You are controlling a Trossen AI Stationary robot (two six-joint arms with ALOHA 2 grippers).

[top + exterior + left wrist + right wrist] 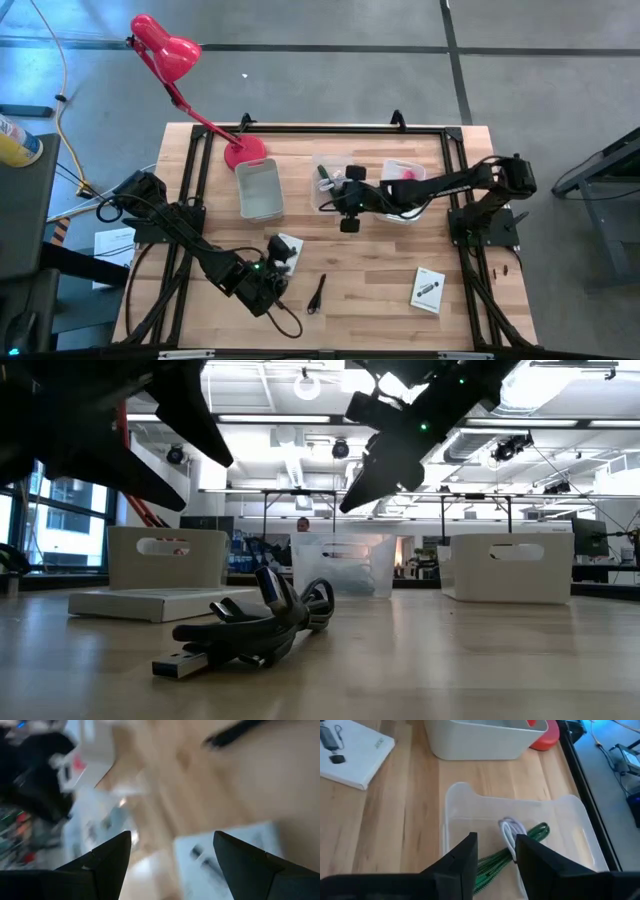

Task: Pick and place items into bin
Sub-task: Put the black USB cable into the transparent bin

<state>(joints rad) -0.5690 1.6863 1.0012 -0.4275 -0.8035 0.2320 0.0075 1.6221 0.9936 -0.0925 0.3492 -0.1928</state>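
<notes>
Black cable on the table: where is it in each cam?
High view: black cable lies near the table's front edge, right of the left arm.
Low view: the cable is centre foreground, closest to the camera.
Left wrist view: probably the blurred dark streak; not certain.
Right wrist view: not in it.
Shared landmark: white bin, also in the low view and the right wrist view.

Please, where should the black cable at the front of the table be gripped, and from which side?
Grip the black cable at its thick bundled middle, coming straight down from above, with the fingers across its narrow width. It lies flat and long on the table, free on both sides, and its plug end looks thin and low. The open left pincer seems nearest.
</notes>
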